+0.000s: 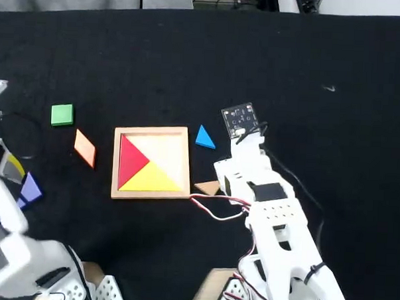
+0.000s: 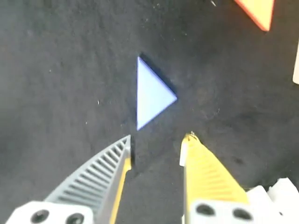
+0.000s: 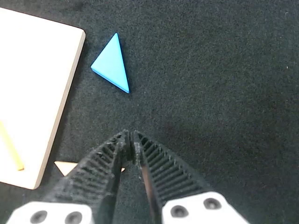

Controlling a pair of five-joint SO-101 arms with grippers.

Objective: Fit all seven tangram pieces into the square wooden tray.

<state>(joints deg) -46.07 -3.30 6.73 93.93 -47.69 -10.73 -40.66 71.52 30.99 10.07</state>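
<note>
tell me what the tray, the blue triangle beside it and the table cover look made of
The tray: pale unfinished-looking wood, matte, with a raised rim of the same tone.
The blue triangle: solid even colour, smooth flat face, thick edge; painted wood or plastic, cannot tell which.
The table cover: black cloth, probably felt, from its fuzzy, speckled, dull surface.

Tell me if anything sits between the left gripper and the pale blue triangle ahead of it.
Nothing visible does. The left gripper is open, and bare black cloth lies between its fingertips and the pale blue triangle. The orange piece lies beyond the triangle, off to one side, out of the way.
</note>
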